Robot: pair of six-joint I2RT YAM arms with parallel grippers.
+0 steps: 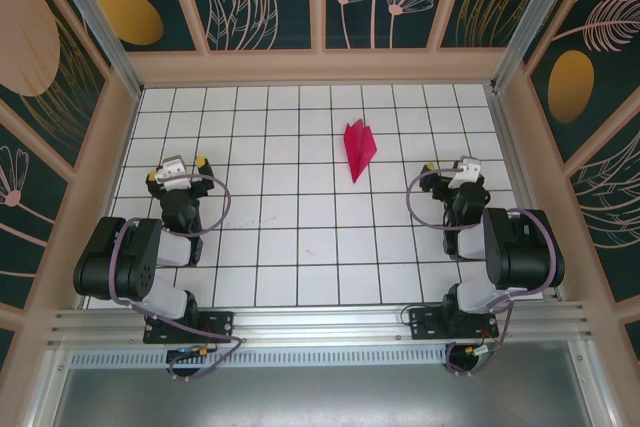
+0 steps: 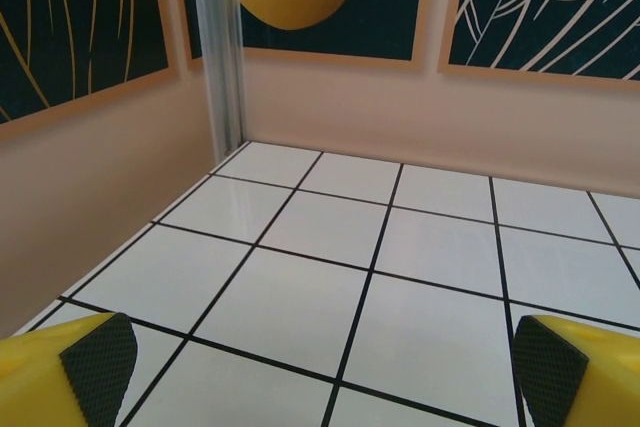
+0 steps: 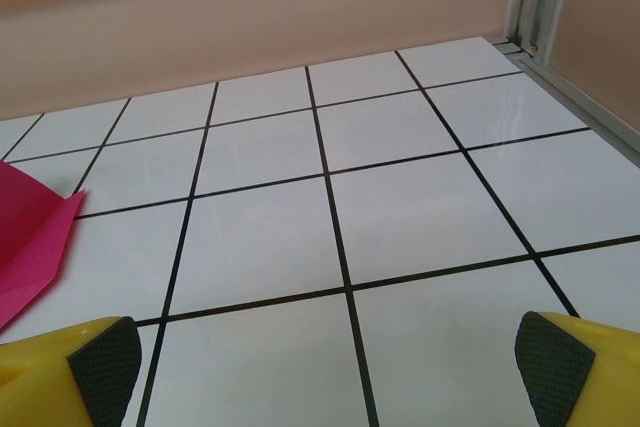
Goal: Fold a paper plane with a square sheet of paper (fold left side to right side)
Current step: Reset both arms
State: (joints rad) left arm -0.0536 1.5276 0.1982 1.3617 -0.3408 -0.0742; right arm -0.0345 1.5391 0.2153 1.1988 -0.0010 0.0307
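The left gripper (image 1: 179, 169) has its jaws spread as wide as they go, with nothing between its black pads (image 2: 98, 359). The right gripper (image 1: 452, 170) is just as wide and just as empty. Both hang low over the white gridded table (image 1: 300, 237), the right one near the paper plane (image 1: 359, 148) on its right side, the left one well apart on its left. The plane lies flat, a narrow magenta dart with its nose toward the arms, and neither gripper touches it. The folding looks complete. Judging from this, the next move calls for little beyond staying clear of the plane, or at most pressing a crease flatter.
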